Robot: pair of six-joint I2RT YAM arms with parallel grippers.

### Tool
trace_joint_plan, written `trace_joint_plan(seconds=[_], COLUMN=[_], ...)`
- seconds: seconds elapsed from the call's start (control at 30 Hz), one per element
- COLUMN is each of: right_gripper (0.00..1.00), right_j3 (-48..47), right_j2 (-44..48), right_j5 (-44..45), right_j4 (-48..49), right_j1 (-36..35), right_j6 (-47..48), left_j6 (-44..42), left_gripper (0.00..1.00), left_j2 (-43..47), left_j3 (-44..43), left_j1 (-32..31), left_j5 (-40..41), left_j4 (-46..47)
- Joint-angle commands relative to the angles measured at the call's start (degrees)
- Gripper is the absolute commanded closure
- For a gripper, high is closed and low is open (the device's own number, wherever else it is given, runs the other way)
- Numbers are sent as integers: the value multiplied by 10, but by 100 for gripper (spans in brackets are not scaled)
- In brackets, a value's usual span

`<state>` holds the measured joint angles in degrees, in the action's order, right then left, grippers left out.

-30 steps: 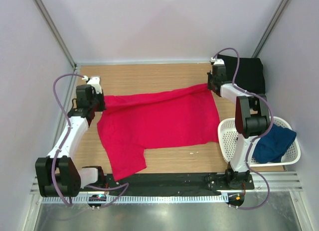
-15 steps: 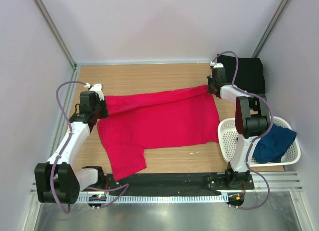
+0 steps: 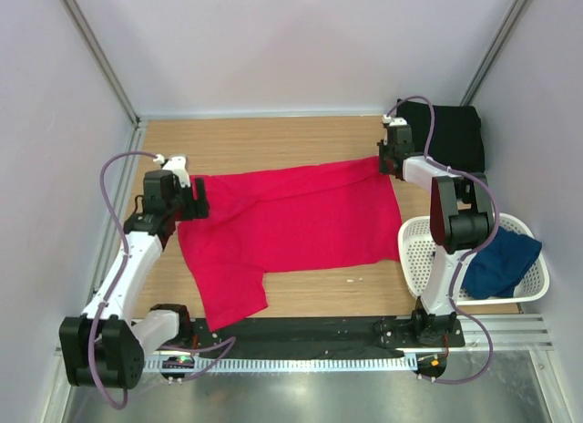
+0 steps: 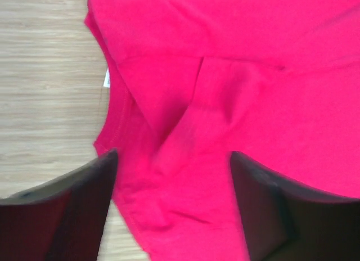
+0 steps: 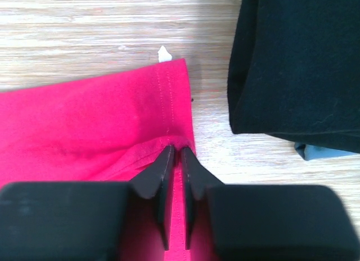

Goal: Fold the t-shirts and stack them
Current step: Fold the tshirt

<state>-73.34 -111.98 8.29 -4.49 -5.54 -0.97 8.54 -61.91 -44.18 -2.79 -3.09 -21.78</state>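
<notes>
Bright red soft cloth t-shirt (image 3: 291,218) lies spread on the light wooden table (image 3: 273,136) between the arms. Judged light, limp, prone to wrinkle; best taken at hem corners and shoulders. Left gripper (image 4: 171,160) stands wide above its left end, holding nothing; right gripper (image 5: 174,151) is narrow, pinching a hem ridge. Only the right wrist view shows that pinch; only the top view shows the whole outline.
</notes>
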Motion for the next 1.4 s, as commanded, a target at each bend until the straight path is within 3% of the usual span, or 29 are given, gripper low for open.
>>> trace_joint_plan(seconds=[0.0, 0.07, 0.13, 0.3, 0.4, 0.47, 0.57, 0.67, 0.7, 0.8, 1.2, 1.37], right_gripper=[78, 49, 24, 12, 11, 11, 11, 16, 24, 35, 39, 47], right_j3=[-5, -8, -23, -65, -95, -100, -96, -101, -107, -118, -105, -109], right_j2=[38, 45, 48, 69, 72, 76, 78, 60, 52, 17, -27, -33], right_j5=[-22, -28, -37, -52, -72, -85, -115, -109, -102, -59, 29, 53], right_j4=[8, 2, -10, -50, -82, -86, -69, -66, -66, -75, -130, -150], right_j1=[2, 3, 3, 3, 1, 1, -1, -8, -8, -10, -10, -10], right_j6=[8, 20, 18, -10, -49, -76, -109, -111, -112, -118, -148, -168], left_j6=[-6, -1, 9, 93, 163, 184, 209, 203, 199, 192, 239, 244], left_gripper=[13, 3, 0, 0, 1, 6, 10, 15, 16, 18, 17, 18], left_j2=[46, 57, 62, -24, -92, -117, -163, -207, -216, -247, -298, -301], left_j3=[-13, -24, -41, -104, -143, -144, -148, -161, -167, -172, -158, -146], left_j1=[-1, 0, -1, 0, -1, -1, -9, -24, -28, -48, -56, -57], left_j5=[4, 18, 67, 83, 50, -12, -34, -36, -36, -24, 96, 100], left_j4=[10, 10, 18, -1, -5, 32, 69, 81, 81, 82, 41, 31])
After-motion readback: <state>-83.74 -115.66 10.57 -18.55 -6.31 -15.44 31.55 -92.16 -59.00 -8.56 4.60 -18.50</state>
